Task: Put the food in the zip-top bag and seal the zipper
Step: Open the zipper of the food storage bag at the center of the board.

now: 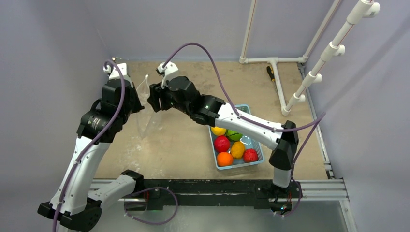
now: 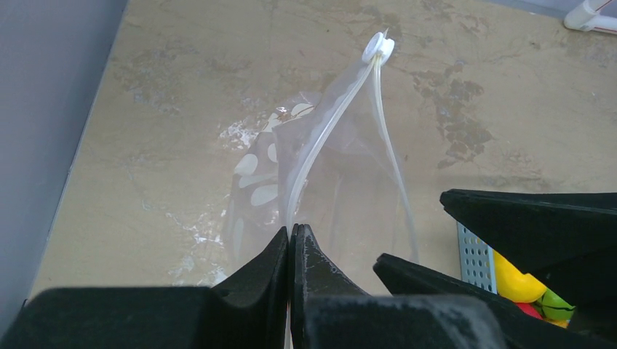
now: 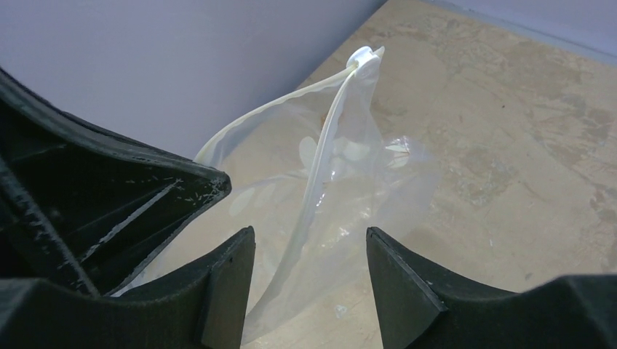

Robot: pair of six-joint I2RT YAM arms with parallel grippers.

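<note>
Currently held: zip-top bag (image 2: 320,182), hanging upright over the far-left part of the desk (image 1: 183,145), mouth uppermost. I cannot tell whether its dotted lower part touches the surface.
Zipper: zipper (image 2: 327,131), two whitish strips standing apart and meeting at a round white end tab (image 2: 378,47).
Left tool: left tool (image 2: 292,240), jaws pressed together, clamped on the near end of one zipper strip.
Right tool: right tool (image 3: 309,243), jaws apart, straddling the other strip. No contact shows.
Food: food (image 1: 232,145), several yellow, green, red and orange pieces, all in the light-blue basket (image 1: 241,164) on the right, well apart from the bag. None is bagged.
Stage, judged: spreading the mouth. Loading has not begun.
Risk one: a closing right tool may catch only slippery film, or both strips, leaving the mouth shut.
Risk two: too hard a sideways pull could drag the strip from the left tool and collapse the bag.
</note>
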